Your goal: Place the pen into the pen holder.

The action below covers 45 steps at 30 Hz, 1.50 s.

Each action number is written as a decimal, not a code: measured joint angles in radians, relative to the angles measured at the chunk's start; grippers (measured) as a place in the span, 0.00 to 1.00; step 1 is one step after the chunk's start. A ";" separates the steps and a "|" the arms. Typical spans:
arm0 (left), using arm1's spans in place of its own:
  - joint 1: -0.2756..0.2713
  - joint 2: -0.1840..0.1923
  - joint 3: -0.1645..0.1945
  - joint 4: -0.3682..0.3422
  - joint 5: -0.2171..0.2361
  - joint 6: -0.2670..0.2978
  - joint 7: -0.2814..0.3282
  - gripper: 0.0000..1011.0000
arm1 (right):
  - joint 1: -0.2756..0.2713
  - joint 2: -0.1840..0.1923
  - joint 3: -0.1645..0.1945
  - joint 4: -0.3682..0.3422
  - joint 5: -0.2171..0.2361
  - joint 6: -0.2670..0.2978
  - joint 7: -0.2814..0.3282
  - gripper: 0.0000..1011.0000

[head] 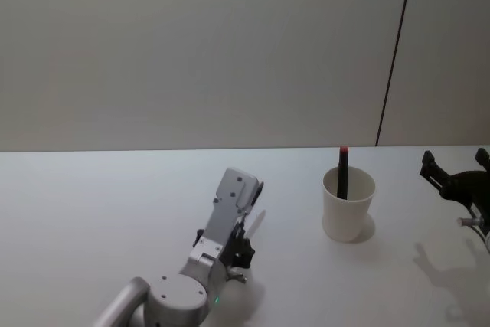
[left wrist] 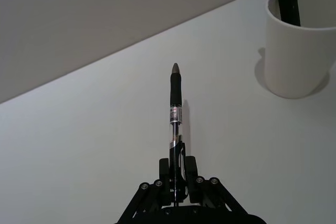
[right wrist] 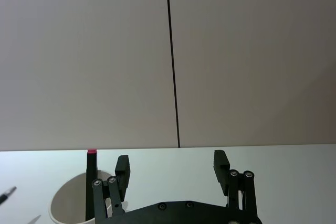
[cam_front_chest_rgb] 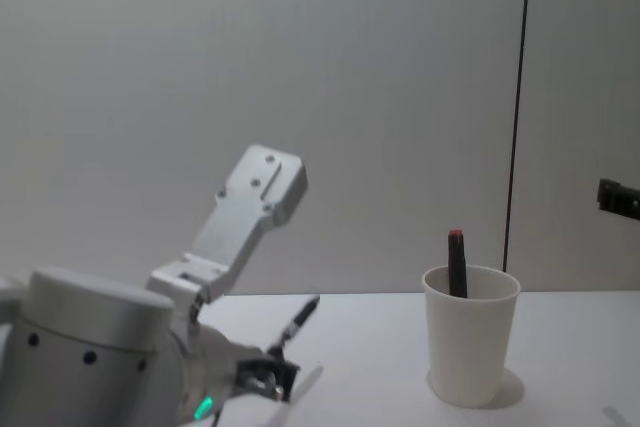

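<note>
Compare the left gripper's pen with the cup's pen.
The gripped pen slants, clamped in the left gripper; the cup pen stands nearly upright in the cup. The gripped pen has a clear barrel and black grip; the cup pen is dark with a red end. Both are slim.

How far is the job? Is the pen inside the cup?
A red-tipped pen stands in the pen holder. The left gripper is shut on a second pen, left of it, not yet inside; carrying it over and dropping it in remains. The right gripper hangs open nearby.
</note>
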 joint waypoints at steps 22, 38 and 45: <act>0.068 0.067 -0.024 -0.178 0.120 -0.200 0.044 0.18 | 0.000 0.000 0.000 0.000 0.000 0.000 0.000 0.99; 0.082 0.099 -0.041 -0.173 0.148 -0.515 -0.054 0.18 | 0.000 0.000 0.000 0.000 0.000 0.000 0.000 0.99; 0.068 0.103 -0.050 -0.132 0.139 -0.686 -0.137 0.18 | 0.000 0.000 0.000 0.000 0.000 0.000 0.000 0.99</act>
